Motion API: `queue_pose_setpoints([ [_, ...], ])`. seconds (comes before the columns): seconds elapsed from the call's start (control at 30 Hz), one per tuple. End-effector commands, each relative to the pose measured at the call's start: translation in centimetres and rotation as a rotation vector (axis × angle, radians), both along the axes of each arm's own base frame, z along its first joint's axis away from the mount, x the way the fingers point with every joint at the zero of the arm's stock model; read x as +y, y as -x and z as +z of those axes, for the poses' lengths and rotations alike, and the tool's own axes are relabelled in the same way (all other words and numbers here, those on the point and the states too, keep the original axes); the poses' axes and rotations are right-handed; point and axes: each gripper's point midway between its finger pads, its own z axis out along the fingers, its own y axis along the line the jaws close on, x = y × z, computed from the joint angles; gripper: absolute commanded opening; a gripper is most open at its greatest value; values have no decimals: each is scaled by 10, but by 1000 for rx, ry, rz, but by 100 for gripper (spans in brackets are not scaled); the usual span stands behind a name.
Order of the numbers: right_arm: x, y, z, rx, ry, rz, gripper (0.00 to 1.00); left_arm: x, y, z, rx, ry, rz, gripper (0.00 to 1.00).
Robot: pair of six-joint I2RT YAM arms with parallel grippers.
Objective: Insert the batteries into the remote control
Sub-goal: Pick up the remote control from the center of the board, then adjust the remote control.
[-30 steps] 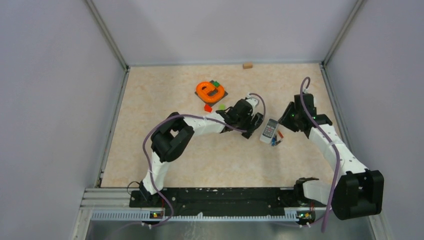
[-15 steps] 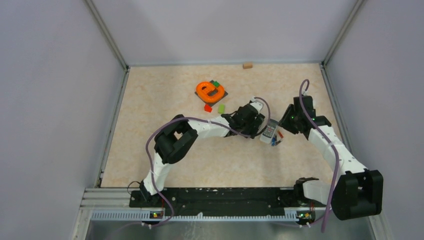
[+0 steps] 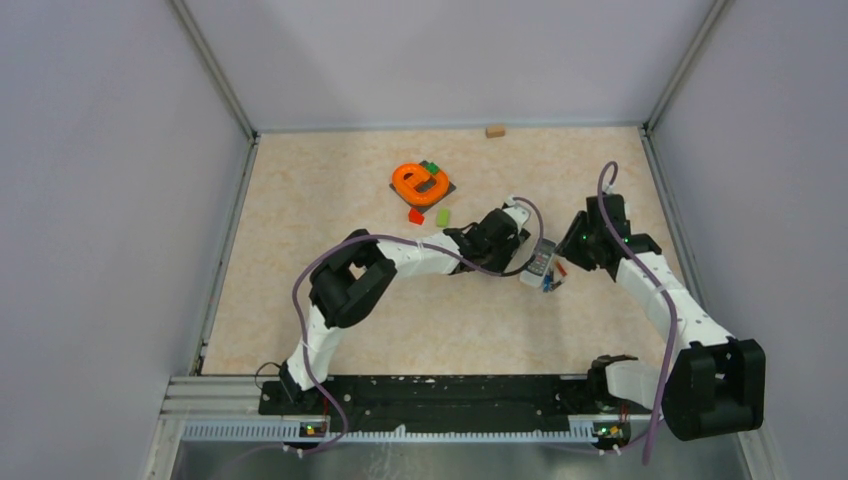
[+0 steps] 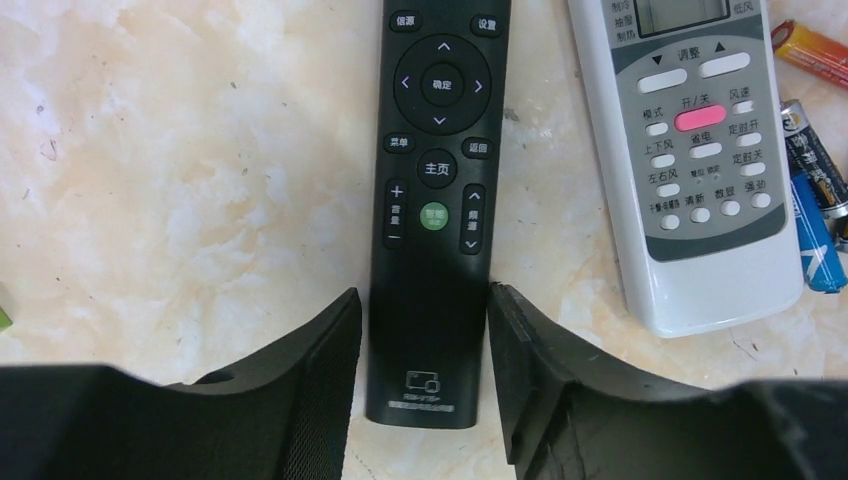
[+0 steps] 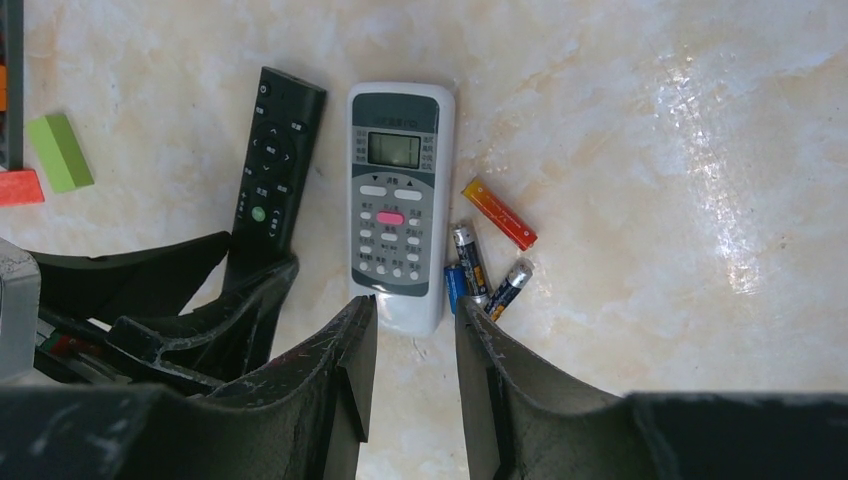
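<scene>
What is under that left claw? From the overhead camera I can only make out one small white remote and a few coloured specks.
Observer: A black remote. The left wrist camera shows it lying between the open fingers of the left gripper.
Visitor: Is the white one face up?
Observer: Yes. The white remote shows its screen and buttons, so its back is hidden.
Visitor: And the specks?
Observer: Four batteries lie loose on the table beside it: an orange-red battery, the rest blue or dark.
</scene>
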Motion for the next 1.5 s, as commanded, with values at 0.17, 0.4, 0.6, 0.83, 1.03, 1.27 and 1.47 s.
queue_pose_setpoints([
  [0.17, 3, -6, 5, -40, -42, -3, 36, 17, 22, -32, 89, -78, -3, 25],
  [0.4, 35, -10, 2, -76, -174, 129, 41, 31, 33, -3, 242, 83, 5, 17],
  [0.6, 95, -5, 3, -148, -454, 253, 64, 49, 54, 24, 425, 293, 13, 18],
  [0.83, 139, -7, 10, -231, -583, 239, 80, 53, 66, 55, 605, 525, 29, 16],
  [1.03, 150, -10, -12, -133, -622, 157, 70, 59, 66, 68, 685, 597, 64, 15],
  [1.27, 174, -6, -34, -36, -669, 167, 67, 62, 61, 68, 742, 634, 112, 16],
  [1.47, 188, -9, -42, -25, -730, 159, 60, 61, 63, 67, 757, 657, 112, 16],
])
